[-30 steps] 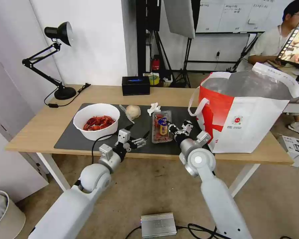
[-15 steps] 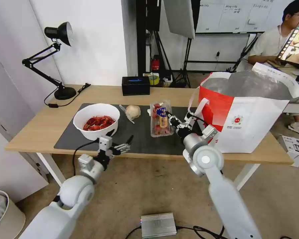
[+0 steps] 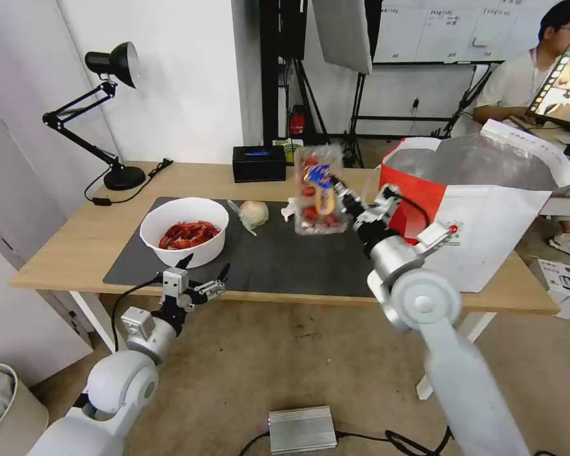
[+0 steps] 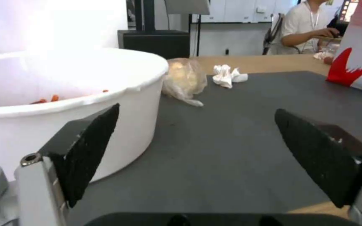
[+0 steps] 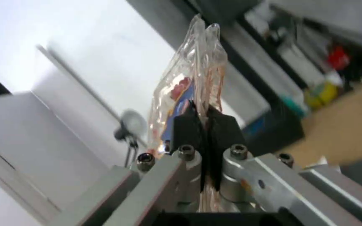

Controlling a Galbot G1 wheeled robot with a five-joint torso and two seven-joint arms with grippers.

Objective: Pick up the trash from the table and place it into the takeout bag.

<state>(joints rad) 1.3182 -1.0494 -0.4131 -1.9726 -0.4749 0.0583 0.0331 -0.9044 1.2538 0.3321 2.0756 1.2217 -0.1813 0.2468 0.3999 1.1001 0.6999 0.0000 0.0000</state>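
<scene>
While four pieces of trash can be counted, only three are left on the table [image 3: 69, 244]: one white round bowl [image 3: 184, 230] of red crayfish shells, one beige lump in clear wrap [image 3: 253, 213] and one crumpled white tissue [image 3: 290, 208], all lying on the dark grey mat [image 3: 278, 263]. The fourth, one clear plastic clamshell [image 3: 318, 190] with red fruits and a blue label, is held in the air above the mat, just left of the one takeout bag [image 3: 487, 209], which stands open at the table's right end with its silver foil lining exposed.

The right gripper [image 3: 343, 194] is seen with its black pads [image 5: 187, 125] pressed together, the thin crinkled edge of the clamshell being pinched between them. The left gripper [image 3: 201, 273] is held low at the table's near edge, beside the bowl; its two black textured fingers [image 4: 90, 147] are spread wide and nothing is touched by them. The bowl's wall is smooth and glossy, the mat matte and flat.
</scene>
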